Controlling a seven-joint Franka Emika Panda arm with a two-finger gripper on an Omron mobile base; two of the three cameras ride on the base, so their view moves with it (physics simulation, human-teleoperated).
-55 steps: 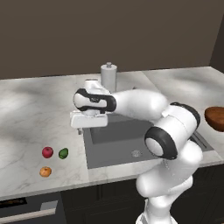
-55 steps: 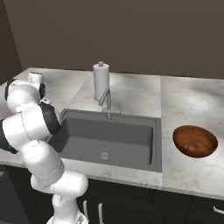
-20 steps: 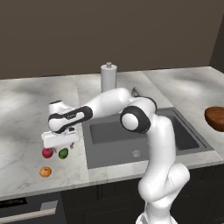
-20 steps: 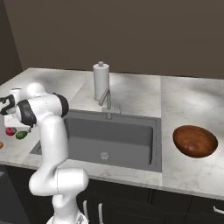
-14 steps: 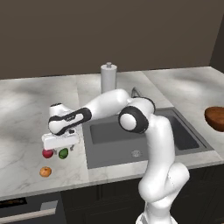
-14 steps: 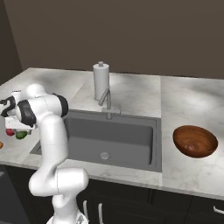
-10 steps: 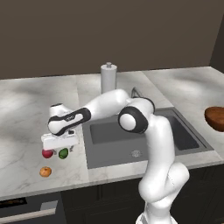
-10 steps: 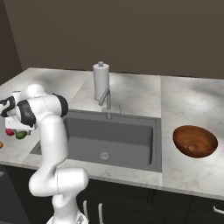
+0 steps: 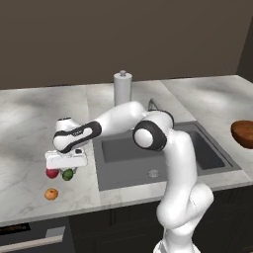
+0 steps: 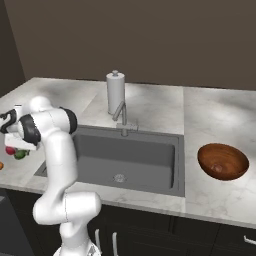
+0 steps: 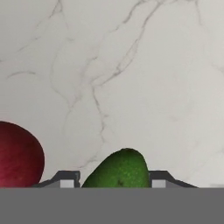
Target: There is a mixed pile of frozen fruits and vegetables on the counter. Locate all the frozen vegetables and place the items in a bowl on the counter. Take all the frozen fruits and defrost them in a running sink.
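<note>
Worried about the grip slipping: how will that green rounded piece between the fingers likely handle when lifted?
The green piece looks smooth and egg-shaped, so it may squirt out of flat fingers. Its tapered end suggests it could pivot in the gripper. Pushed, it would probably roll toward the red apple.

Paper-towel roll [image 9: 122, 87] – upright – behind the sink.

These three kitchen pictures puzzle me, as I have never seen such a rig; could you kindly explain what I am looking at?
It is a rendered kitchen with a white robot arm on a base. Two cameras sit behind the arm, to its left and right; the third rides on the hand and looks along the tool. The marble counter carries a red apple, a green piece, an orange, a paper-towel roll and a wooden bowl, with a dark sink between. The tool's fingers stand either side of the green piece; whether they already grip it I cannot tell.
</note>
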